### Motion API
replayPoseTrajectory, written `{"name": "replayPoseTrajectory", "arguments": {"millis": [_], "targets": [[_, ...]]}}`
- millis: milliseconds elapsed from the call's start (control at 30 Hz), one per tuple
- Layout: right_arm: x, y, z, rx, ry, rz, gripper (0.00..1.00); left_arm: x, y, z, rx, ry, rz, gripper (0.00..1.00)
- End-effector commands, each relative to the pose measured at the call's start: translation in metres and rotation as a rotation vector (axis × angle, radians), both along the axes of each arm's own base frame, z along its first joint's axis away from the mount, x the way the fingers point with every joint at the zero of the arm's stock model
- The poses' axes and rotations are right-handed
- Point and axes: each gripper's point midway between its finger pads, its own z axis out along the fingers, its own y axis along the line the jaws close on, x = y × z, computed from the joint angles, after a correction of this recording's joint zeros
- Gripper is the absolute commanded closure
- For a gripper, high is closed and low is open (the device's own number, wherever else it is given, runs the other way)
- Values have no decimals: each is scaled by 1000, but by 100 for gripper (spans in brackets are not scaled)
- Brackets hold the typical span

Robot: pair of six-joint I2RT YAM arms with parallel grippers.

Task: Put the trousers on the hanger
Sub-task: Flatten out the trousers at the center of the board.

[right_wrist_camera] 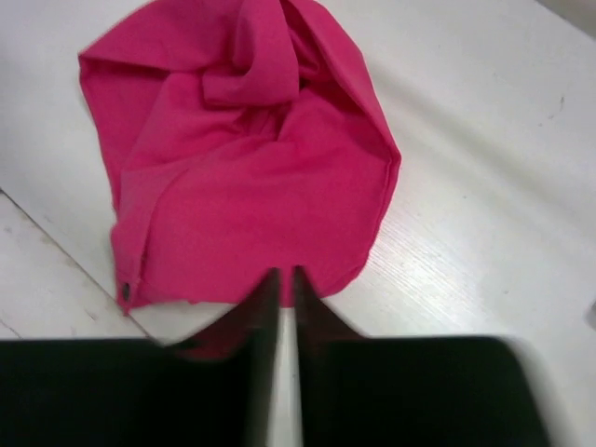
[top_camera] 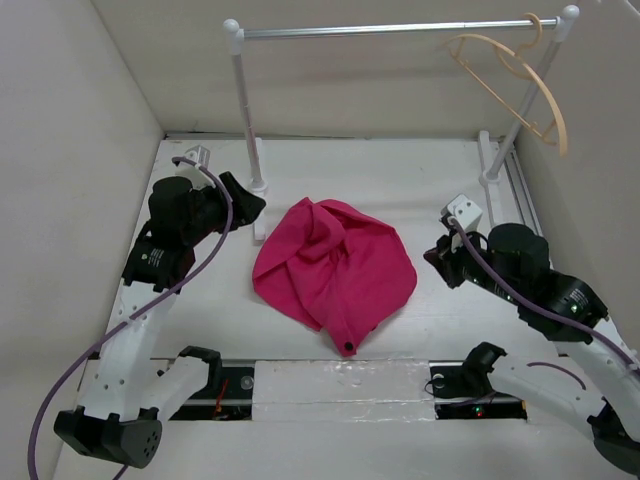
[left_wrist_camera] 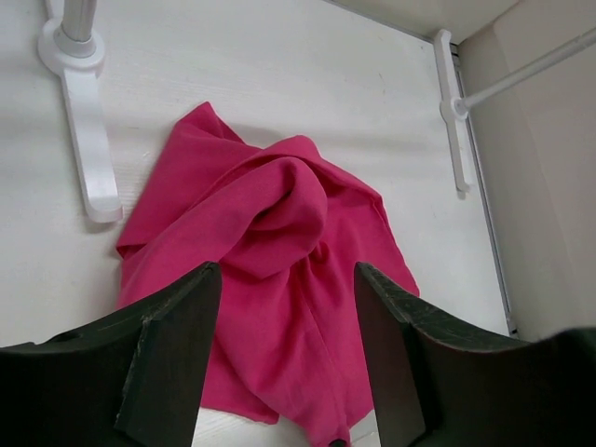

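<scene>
The trousers (top_camera: pixel 335 265) lie crumpled in a bright pink heap in the middle of the white table. They also show in the left wrist view (left_wrist_camera: pixel 279 242) and the right wrist view (right_wrist_camera: pixel 242 177). The tan wooden hanger (top_camera: pixel 520 85) hangs tilted from the right end of the rail, far from both arms. My left gripper (top_camera: pixel 245 205) hovers at the heap's left side, open, with nothing between its fingers (left_wrist_camera: pixel 287 270). My right gripper (top_camera: pixel 437 262) is just right of the heap, its jaws parted by only a thin slit (right_wrist_camera: pixel 286 272), holding nothing.
A white-and-silver rail frame (top_camera: pixel 400 28) spans the back of the table. Its left foot (left_wrist_camera: pixel 88 140) stands close to the trousers; its right foot (left_wrist_camera: pixel 452 102) runs along the right wall. Walls enclose the table on three sides.
</scene>
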Motion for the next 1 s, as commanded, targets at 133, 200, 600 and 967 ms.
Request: {"name": "replayPoseTrajectory", "arguments": {"millis": [133, 200, 600, 967], "targets": [[-6, -8, -34, 12, 104, -60, 100, 5, 35, -5, 87, 15, 180, 55], [-6, -8, -48, 6, 147, -71, 100, 9, 60, -4, 201, 42, 283, 74], [15, 7, -156, 54, 386, -51, 14, -12, 19, -136, 25, 351, 108, 28], [41, 4, -215, 180, 461, -26, 16, -6, -21, -209, 68, 445, 24, 19]]}}
